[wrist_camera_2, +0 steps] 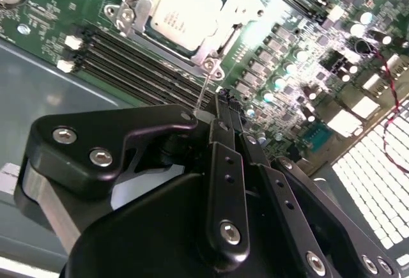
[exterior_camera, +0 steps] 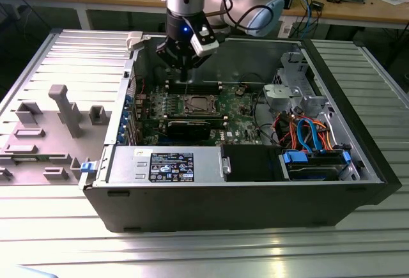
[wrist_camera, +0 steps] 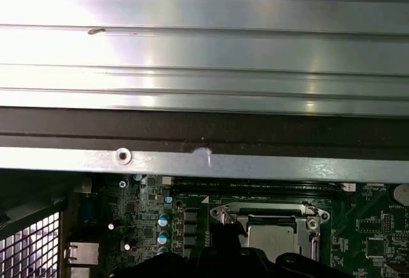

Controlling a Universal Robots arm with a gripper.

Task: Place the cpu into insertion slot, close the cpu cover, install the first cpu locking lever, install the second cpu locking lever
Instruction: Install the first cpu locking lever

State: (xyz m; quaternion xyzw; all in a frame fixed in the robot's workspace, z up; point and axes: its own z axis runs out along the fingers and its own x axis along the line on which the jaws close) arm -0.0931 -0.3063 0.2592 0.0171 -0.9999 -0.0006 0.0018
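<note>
The cpu (wrist_camera_2: 184, 11), with its dull silver top, lies flat in the insertion slot, whose pin field is hidden beneath it. The cpu cover (wrist_camera_2: 198, 53) lies down around the chip as a silver frame. In the exterior view the socket (exterior_camera: 197, 105) sits mid-board in the open computer case. My gripper (wrist_camera_2: 227, 102) hangs just behind the socket (exterior_camera: 184, 73), its black fingers pressed together and shut. A thin wire locking lever (wrist_camera_2: 203, 89) rises from the socket's corner and runs up beside the fingertips. The first wrist view shows the cpu (wrist_camera: 275, 238) under its cover (wrist_camera: 268, 213).
Black memory slots (wrist_camera_2: 128, 54) run beside the socket. A long black graphics card (exterior_camera: 188, 128) lies in front of it, then the power supply (exterior_camera: 166, 163) and a blue drive cage (exterior_camera: 316, 163). The case wall (wrist_camera: 204, 163) stands close behind. Grey fixtures (exterior_camera: 64, 112) sit at the exterior view's left.
</note>
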